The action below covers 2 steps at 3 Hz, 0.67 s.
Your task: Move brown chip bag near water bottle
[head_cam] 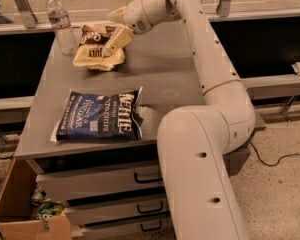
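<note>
Gripper [114, 38]: lay on the brown chip bag [96, 55] at the far-left end of the table [165, 74].
Grip: I could not tell if it held anything.
Brown chip bag: crumpled, just right of the water bottle [60, 24], likely near enough already.
Blue Kettle bag [97, 115]: well apart, at the front.

Brown chip bag [97, 59] crumpled beside upright water bottle [60, 25]; pincer [113, 42] on it.

A lab or office workroom: a grey tabletop [165, 79] over metal drawers [100, 181], a speckled floor [285, 199] with a loose cable [270, 164], and a cardboard box [10, 199] of cans. The gripper [112, 41] hangs near the tabletop's far edge, over the brown bag [92, 59].
</note>
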Tool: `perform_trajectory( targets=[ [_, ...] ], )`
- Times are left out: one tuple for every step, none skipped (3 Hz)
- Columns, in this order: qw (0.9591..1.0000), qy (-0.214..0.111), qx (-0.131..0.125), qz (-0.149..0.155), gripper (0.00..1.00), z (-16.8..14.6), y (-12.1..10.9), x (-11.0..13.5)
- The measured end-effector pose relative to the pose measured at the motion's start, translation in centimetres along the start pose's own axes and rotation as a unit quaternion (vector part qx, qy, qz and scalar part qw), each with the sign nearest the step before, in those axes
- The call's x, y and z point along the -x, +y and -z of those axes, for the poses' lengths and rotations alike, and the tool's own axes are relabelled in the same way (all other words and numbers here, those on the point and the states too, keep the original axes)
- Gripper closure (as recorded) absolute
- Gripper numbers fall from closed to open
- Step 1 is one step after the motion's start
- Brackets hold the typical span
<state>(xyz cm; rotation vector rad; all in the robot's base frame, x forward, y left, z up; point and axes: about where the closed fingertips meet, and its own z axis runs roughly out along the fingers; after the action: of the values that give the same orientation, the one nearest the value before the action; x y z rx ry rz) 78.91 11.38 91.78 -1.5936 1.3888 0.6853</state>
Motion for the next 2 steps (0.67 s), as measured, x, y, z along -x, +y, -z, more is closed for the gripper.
perform_trajectory(
  targets=[
    [0.9994, 0.007, -0.032, -0.013, 0.00, 3.3, -1.2, -1.3],
    [0.9926, 0.034, -0.112, -0.033, 0.00, 11.2, -3.5, -3.3]
  ],
)
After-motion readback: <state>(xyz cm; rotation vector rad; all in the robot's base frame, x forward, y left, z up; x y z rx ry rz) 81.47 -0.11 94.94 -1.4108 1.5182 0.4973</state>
